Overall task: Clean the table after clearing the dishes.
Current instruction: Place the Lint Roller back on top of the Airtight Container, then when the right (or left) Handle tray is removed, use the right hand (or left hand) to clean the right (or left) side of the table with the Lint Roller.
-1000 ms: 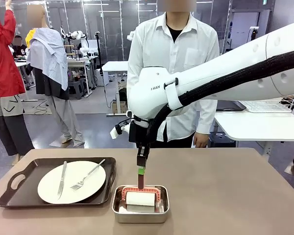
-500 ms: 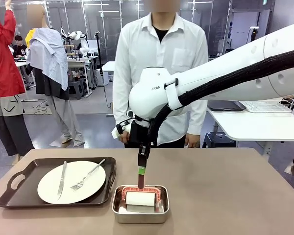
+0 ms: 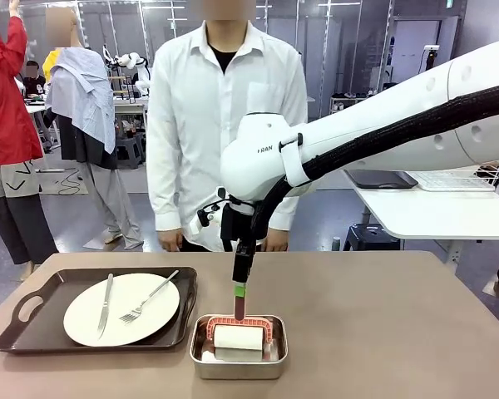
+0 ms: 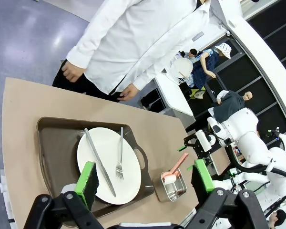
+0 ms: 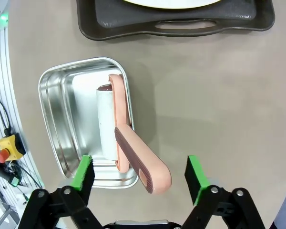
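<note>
Tray holds plate, knife, fork; steel pan holds roller.

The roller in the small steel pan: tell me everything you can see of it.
The roller is a white cylinder under a salmon-red, plastic-looking frame that arches over it and runs into a broad flat handle. The cylinder lies on its side in the shiny steel pan, which stands on the brown table. The handle slants up and out past the pan's rim. The right gripper hangs over the handle's tip, open, with its green pads either side and clear of it in the wrist view.
</note>
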